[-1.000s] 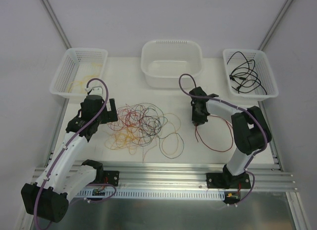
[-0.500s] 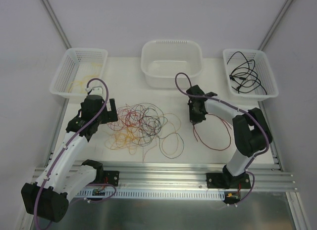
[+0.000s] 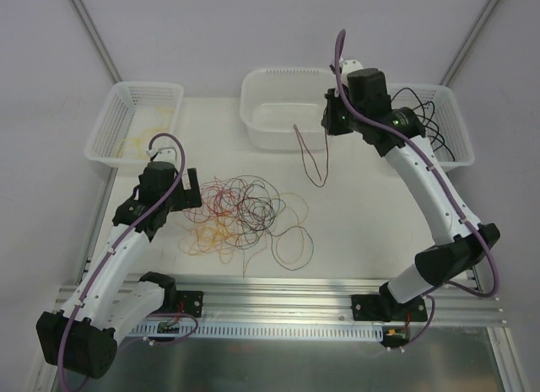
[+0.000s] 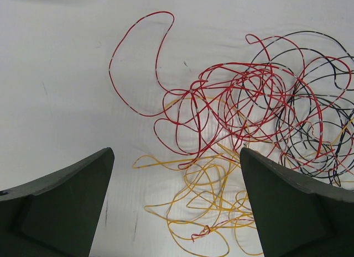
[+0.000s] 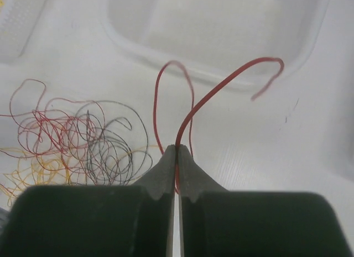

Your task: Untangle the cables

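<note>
Left basket (image 3: 105, 126) sits at the far left corner of the bench (image 3: 363, 223) with a few yellow wires (image 3: 139, 139) inside. Left pincer (image 4: 175, 157) is wide, nothing clamped, poised at the left side of the cable tangle (image 3: 245, 211). The tangle lies left of the bench middle, toward the near edge: red and black loops knotted together, with a yellow clump (image 4: 204, 213) on its near-left side. One thin loop trails off to the right on the bench. White tub (image 3: 270, 135) stands mid far edge. Right pincer (image 5: 176, 149) is pinched tight on a single red wire (image 3: 312, 156), held up by the tub's front right corner. The wire hangs down in front of the tub, apart from the tangle; can't tell if its tip touches the bench. Right basket (image 3: 456, 135) at the far right corner holds black cables (image 3: 418, 126).
</note>
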Controlling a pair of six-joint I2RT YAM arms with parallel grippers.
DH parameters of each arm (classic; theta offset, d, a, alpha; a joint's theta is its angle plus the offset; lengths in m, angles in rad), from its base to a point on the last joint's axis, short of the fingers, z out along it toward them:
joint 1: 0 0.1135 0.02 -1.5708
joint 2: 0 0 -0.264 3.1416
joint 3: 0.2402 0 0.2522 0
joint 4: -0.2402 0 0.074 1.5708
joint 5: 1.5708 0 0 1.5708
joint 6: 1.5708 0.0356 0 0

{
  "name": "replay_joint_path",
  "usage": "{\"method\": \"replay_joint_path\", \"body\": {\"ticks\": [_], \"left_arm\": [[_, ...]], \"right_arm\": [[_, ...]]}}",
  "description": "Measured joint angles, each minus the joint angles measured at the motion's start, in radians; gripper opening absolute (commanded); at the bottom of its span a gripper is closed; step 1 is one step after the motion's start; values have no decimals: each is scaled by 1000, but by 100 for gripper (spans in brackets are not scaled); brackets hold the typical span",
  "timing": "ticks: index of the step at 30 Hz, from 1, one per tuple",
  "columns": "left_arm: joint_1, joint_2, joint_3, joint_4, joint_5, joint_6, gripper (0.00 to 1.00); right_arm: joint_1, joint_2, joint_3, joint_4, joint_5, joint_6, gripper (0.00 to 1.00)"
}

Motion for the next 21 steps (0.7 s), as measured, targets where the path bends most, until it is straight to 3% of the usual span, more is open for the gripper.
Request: {"method": "replay_joint_path", "body": {"ticks": [9,17,21], "left_arm": [[0,13,0,0,2,0,99],[0,41,0,0,10,1,99],[0,46,0,0,11,1,99]], "right_arm": [[0,199,441,102,-51,-153,1],[-16,375,483,278,-87,-252,1],[-45,526,486,325,-100,-274,11]]}}
